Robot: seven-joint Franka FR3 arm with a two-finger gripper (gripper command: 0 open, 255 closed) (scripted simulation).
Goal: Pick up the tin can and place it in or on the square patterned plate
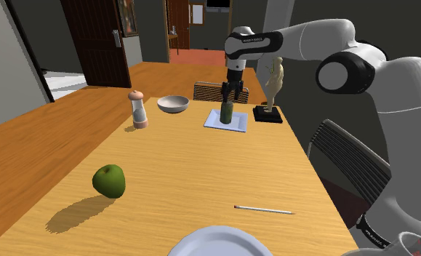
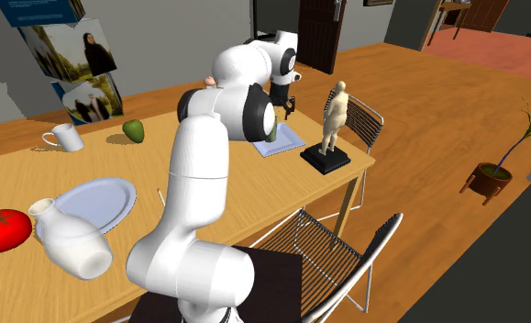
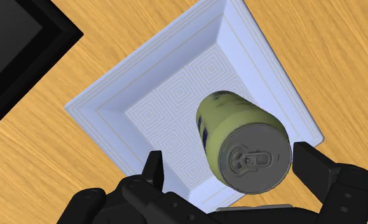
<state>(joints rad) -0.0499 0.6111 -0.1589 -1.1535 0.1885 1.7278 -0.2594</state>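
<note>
A yellow-green tin can [image 3: 239, 143] with a grey pull-tab lid stands upright on the white square plate [image 3: 176, 102], which has a nested-squares pattern. My gripper [image 3: 233, 167] hangs directly over the can, open. One finger [image 3: 154, 168] is clear of the can's side, and the other finger [image 3: 309, 162] is close beside it. In the shoulder view the can [image 1: 227, 113] stands on the plate [image 1: 239, 125] at the table's far end, with the gripper [image 1: 230, 93] just above it. The second exterior view shows the plate [image 2: 289, 142] near the table corner, below the gripper [image 2: 286, 108].
A figurine on a black base [image 1: 267, 114] stands close beside the plate. A bowl [image 1: 173, 104] and a shaker [image 1: 137, 109] sit to the shoulder view's left. Nearer are a green apple [image 1: 110, 180], a thin utensil [image 1: 263, 210] and a round plate [image 1: 216, 244].
</note>
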